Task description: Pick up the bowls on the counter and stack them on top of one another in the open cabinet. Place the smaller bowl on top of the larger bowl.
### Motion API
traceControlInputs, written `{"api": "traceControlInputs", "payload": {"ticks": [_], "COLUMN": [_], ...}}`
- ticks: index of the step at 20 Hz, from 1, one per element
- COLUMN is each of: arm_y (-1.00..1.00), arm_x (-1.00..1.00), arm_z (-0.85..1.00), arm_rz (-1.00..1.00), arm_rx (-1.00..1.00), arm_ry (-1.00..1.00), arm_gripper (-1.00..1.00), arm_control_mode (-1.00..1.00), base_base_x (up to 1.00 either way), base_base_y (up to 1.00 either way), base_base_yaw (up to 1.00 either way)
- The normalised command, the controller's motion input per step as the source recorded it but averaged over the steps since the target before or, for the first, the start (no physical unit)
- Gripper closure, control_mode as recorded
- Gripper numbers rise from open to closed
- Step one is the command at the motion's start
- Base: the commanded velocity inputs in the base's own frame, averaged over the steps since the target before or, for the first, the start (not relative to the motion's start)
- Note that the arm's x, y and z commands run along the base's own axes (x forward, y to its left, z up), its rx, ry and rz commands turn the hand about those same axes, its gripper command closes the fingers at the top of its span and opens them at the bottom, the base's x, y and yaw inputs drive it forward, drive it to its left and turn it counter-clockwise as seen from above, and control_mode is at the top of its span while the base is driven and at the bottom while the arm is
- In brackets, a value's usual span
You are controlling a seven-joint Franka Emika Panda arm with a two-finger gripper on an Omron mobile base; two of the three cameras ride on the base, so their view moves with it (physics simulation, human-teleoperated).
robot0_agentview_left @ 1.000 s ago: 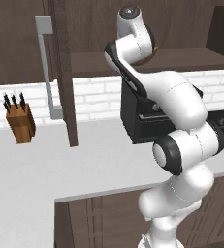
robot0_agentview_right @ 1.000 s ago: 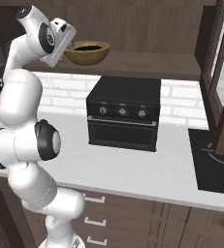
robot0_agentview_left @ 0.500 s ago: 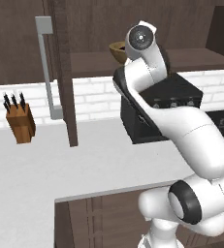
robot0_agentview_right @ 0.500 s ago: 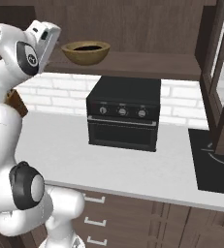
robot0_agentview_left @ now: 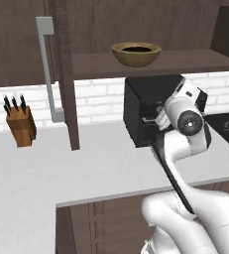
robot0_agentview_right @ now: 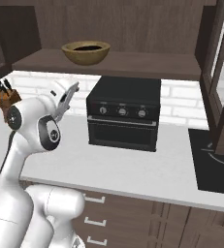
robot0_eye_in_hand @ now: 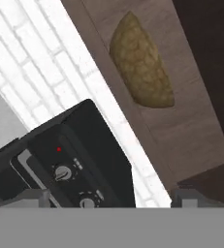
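The larger bowl (robot0_agentview_left: 136, 54), light-brown wood, stands on the shelf of the open cabinet (robot0_agentview_left: 185, 62). A dark round patch inside it is the smaller bowl (robot0_agentview_left: 136, 48), nested in the wooden one (robot0_agentview_right: 86, 53). My gripper (robot0_agentview_right: 73, 90) hangs below the shelf, left of the oven, tilted up towards the cabinet. In the hand view its fingertips (robot0_eye_in_hand: 32, 196) stand far apart, so my gripper (robot0_eye_in_hand: 111, 197) is open with nothing in it, and the wooden bowl (robot0_eye_in_hand: 142, 60) shows from underneath. The pale counter (robot0_agentview_left: 86, 163) lies under the arm.
A black toaster oven (robot0_agentview_right: 125, 114) stands on the counter below the shelf. A knife block (robot0_agentview_left: 21, 124) sits at the far left. The cabinet door with its grey bar handle (robot0_agentview_left: 47, 69) hangs open on the left. A cooktop (robot0_agentview_right: 215, 160) lies to the right.
My hand has come away from the bowls on the shelf and dropped to oven height. The jaws have spread a little wider. The bowls stay on the shelf.
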Motion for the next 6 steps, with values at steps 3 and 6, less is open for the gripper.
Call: {"api": "traceControlInputs", "payload": {"ticks": [3, 6], "arm_y": [-0.78, -0.05], "arm_x": [-0.74, 0.00], "arm_z": [-0.39, 0.00], "arm_rz": [-0.18, 0.00], "arm_rx": [0.06, 0.03], "arm_ry": [-0.25, 0.00], "arm_gripper": [-1.00, -1.00], "arm_control_mode": [-1.00, -1.00], "base_base_x": [0.00, 0.00], "base_base_y": [0.00, 0.00], "base_base_yaw": [0.00, 0.00]}}
